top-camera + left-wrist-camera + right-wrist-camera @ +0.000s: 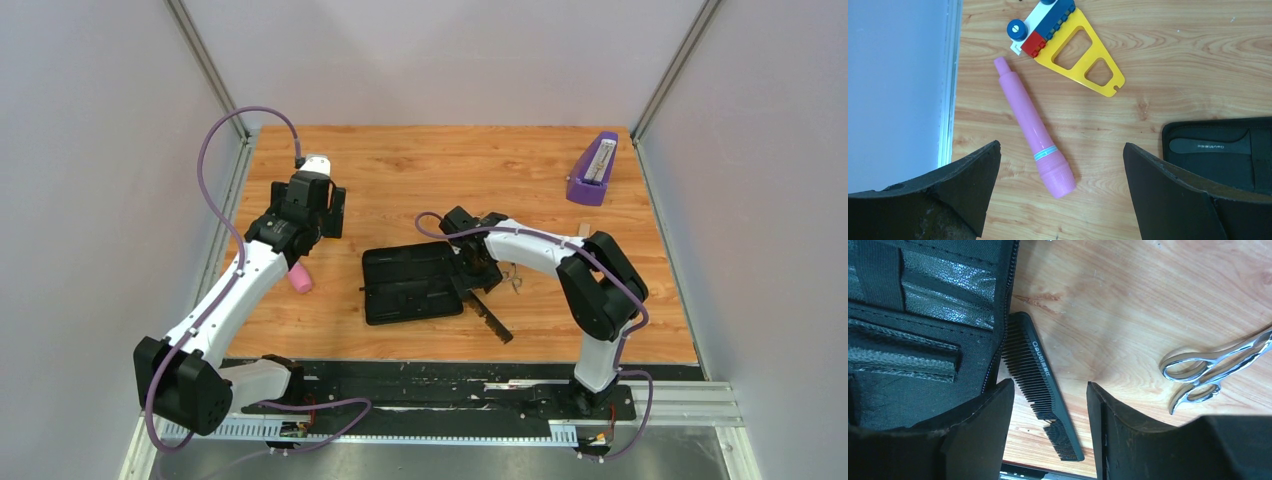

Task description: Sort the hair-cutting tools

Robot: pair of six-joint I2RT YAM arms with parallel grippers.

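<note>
As you look down the right wrist, right claw [1049, 390]: fingers apart, clamped on nothing, one either side of the comb.
Slim black straight comb [1040, 365]: flat on the wooden surface [1128, 300], its upper end against the zip edge of the open black rectangular case [923, 340].
Silver metal scissors [1228, 360]: on the surface to your claw's right, apart from the comb.
Left claw [1062, 147]: spread wide, empty, over the pink plastic tube [1035, 132].
</note>
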